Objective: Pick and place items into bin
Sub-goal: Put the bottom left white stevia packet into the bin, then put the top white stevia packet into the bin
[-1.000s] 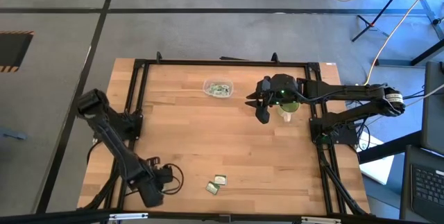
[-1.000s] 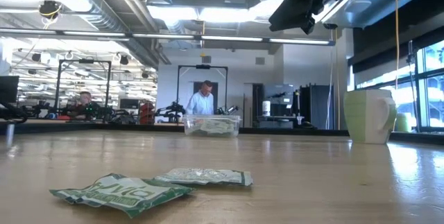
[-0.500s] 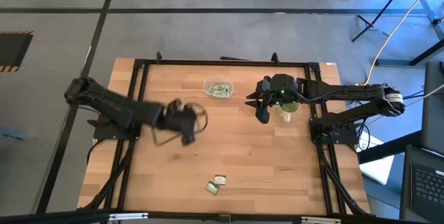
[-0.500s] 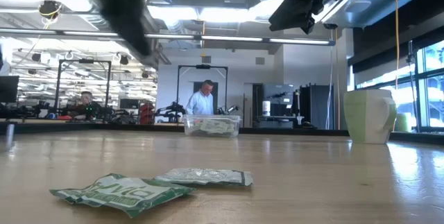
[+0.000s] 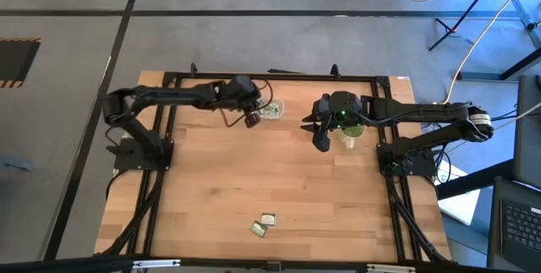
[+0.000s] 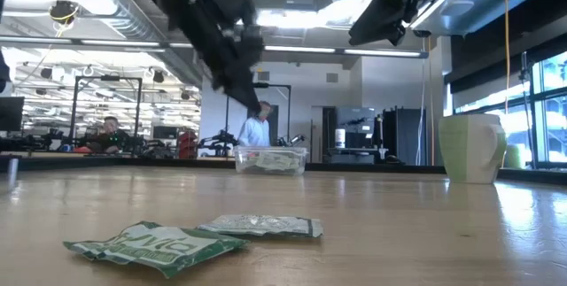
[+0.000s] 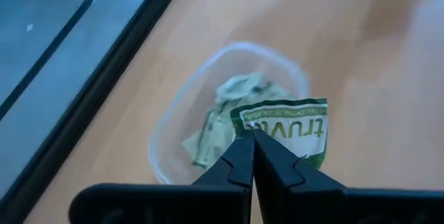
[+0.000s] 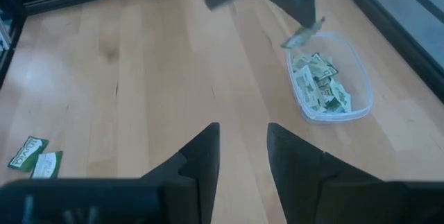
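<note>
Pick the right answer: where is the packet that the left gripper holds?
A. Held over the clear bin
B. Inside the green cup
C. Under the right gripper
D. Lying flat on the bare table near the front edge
A: the left gripper is shut on a green and white packet above the clear bin.

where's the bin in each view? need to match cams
High view: bin, table's far edge, beside the left gripper.
Low view: bin, far mid-table, below that gripper.
Left wrist view: bin, centre, behind the held packet.
Right wrist view: bin.
Shared landmark: the left gripper and its packet.
</note>
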Tool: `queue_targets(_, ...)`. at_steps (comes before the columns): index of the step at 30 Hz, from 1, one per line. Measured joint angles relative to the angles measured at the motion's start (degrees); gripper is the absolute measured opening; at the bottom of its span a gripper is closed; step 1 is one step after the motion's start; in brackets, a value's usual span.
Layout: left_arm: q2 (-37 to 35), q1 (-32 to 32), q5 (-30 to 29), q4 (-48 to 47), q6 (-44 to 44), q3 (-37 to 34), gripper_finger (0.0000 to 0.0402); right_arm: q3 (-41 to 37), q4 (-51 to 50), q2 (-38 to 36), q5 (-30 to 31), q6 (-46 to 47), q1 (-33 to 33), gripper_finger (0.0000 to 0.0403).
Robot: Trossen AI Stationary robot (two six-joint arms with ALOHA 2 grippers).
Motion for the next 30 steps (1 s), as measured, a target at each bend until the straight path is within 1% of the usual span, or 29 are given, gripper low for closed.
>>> queue_targets(5,6.7,3.5,0.6,3.2,-0.9,0.0,0.0001,0.0,-0.4,0.0,0.0,0.1,0.0,0.0124)
queue_targets(9,10.6,4.6,0.6,4.4,-1.0,0.0,0.0003,0.0,-1.0,0.0,0.0,0.2,0.0,0.0124)
queue_targets(12,12.4,4.7,0.6,5.4,-1.0,0.0,0.0002,0.0,-1.4,0.0,0.0,0.2,0.0,0.0124)
queue_targets(16,12.6,4.7,0.6,5.7,0.0,0.0,0.0009,0.0,-1.4,0.0,0.0,0.2,0.0,0.0124)
queue_targets(21,10.3,4.6,0.7,5.7,1.0,0.0,0.0054,0.0,-1.3,0.0,0.0,-0.2,0.0,0.0124)
queue_targets(23,8.6,4.6,0.6,5.8,1.1,0.0,0.0074,0.0,-1.2,0.0,-0.1,-2.1,0.0,0.0124)
queue_targets(26,4.6,4.5,0.6,5.9,2.1,0.0,0.0095,0.0,-0.7,0.0,-1.4,-7.0,0.6,0.0124)
queue_targets(30,-1.8,3.7,0.6,6.6,2.6,0.1,0.0108,0.0,2.1,0.0,-2.4,-13.6,3.2,0.0124)
